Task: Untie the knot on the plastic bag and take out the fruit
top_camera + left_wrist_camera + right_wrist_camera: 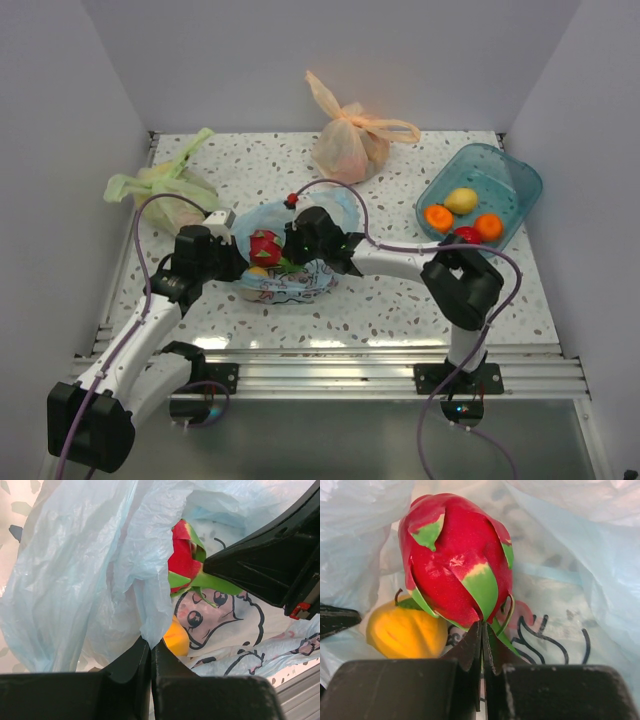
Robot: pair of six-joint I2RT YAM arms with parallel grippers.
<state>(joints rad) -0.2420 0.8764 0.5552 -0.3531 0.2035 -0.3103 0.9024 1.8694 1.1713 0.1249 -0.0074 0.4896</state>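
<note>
The light blue plastic bag [337, 207] lies open at the table's middle, its cartoon print showing; no knot is in view. Inside it are a red fruit [265, 246] with green leaves and a yellow fruit [257, 272]. My left gripper [235, 262] is shut on the bag's left edge, which shows as a pinched fold of film [150, 625] in the left wrist view. My right gripper [290, 250] is shut on a green leaf at the base of the red fruit [455, 565], with the yellow fruit [405, 630] just left of it.
A blue tub [520, 185] at the right holds two orange fruits, a yellow one and a red one. A tied orange bag [350, 135] sits at the back middle. A tied green bag [165, 190] sits at the back left.
</note>
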